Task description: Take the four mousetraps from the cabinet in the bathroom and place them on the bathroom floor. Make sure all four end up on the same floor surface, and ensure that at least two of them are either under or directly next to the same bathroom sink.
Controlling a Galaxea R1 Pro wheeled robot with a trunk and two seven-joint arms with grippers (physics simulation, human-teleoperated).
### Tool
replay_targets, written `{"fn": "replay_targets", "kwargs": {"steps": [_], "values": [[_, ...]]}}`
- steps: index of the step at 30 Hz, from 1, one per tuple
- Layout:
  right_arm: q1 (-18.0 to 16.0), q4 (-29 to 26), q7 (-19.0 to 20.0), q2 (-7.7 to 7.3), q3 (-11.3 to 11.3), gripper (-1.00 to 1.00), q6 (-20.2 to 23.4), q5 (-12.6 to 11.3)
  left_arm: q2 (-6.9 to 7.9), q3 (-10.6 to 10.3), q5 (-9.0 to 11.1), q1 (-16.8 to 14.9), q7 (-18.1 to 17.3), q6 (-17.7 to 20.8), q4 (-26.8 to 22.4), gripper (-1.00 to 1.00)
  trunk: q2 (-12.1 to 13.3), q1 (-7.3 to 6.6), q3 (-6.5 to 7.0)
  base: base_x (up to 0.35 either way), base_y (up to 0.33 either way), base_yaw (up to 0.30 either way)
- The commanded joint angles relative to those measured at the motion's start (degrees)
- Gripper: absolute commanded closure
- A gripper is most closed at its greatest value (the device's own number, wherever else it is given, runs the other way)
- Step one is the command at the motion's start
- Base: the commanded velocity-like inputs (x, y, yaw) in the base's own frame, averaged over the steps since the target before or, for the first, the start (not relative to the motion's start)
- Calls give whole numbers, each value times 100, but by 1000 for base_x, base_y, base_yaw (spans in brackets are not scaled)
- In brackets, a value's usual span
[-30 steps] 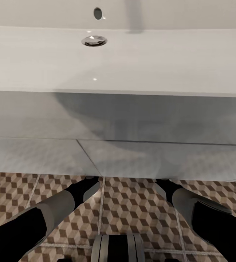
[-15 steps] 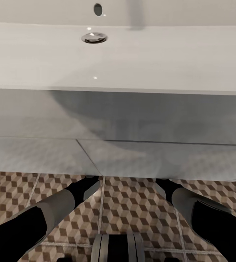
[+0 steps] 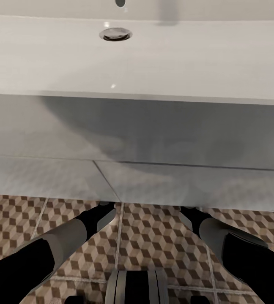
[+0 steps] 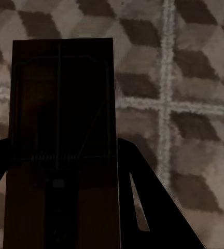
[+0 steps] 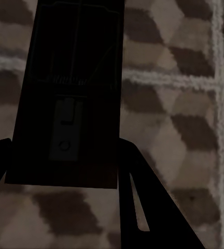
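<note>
Both pincers were loaded: our left gripper (image 4: 65, 207) was pinched on a mousetrap (image 4: 63, 129), and our right gripper (image 5: 65, 207) was pinched on a second mousetrap (image 5: 73, 88). Working from the largest thing down, the white sink (image 3: 137, 59) spanned the head view, its pale cabinet front (image 3: 154, 139) dropping to the cube-patterned floor (image 3: 154, 236), where our two forearms reached forward and disappeared beneath the lower edge of that front. Each trap lay between its gripper's fingers with its long axis running straight out along them, flat side toward the wrist camera and tiles behind it. We could not tell whether either trap touched the floor. We judged both arms equally near the sink, so the coming release would turn mainly on lowering the traps straight down beside it.
</note>
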Motion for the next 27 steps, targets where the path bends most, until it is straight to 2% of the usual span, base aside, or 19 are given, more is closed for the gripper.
{"fn": "replay_targets", "kwargs": {"steps": [1,27], "values": [[-1,-7,-20,0,50,100,-15,-68,1,-47,44,-6,30,-27,-2,100,-1,-1,-13,0,0,62],[-15,20,-24,-48,-5,100,-76,-95,-68,-60,33,-6,44,-30,-128,100,-1,-1,-254,0,0,61]]}}
